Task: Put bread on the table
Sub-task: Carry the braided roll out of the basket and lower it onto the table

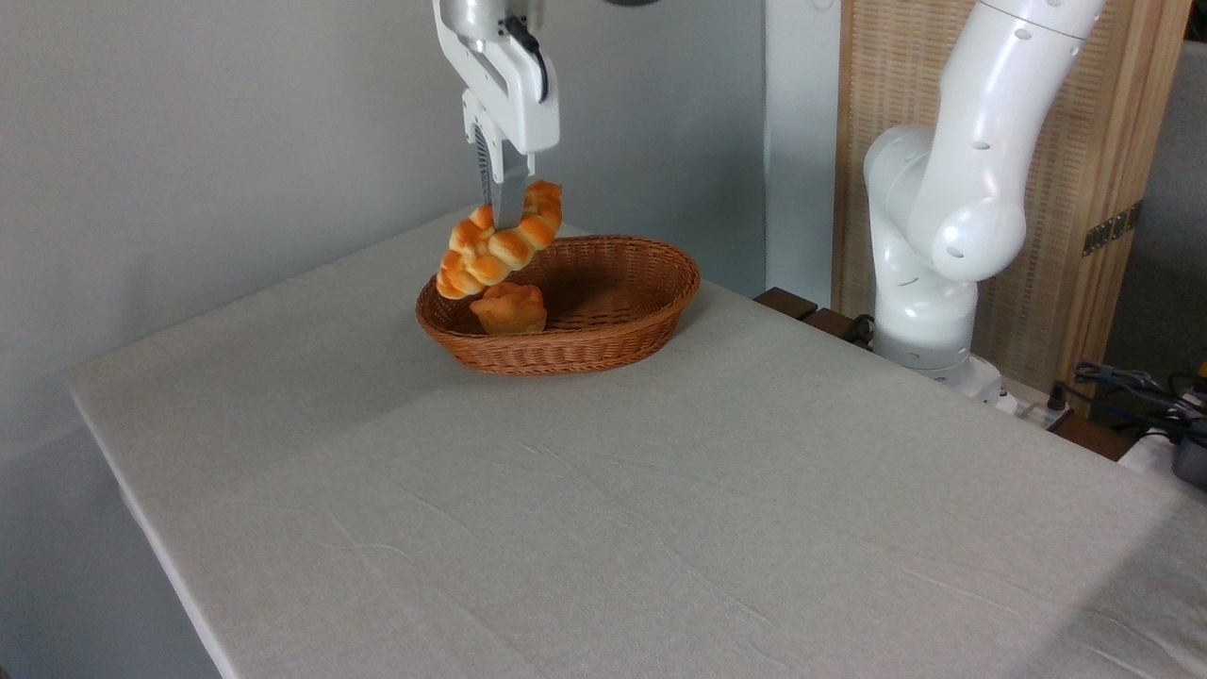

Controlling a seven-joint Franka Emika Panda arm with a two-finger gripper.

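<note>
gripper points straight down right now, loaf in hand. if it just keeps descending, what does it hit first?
Likely the wicker basket: the gripper, shut on the braided loaf, hangs over its left end, near the small bun. Depth is unclear from this view.

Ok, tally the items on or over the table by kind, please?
Braided bread: 1, held up over the basket in the gripper, its jaws shut on it
Small round bun: 1, inside the basket
Wicker basket: 1, standing on the table
Total: 3
</note>
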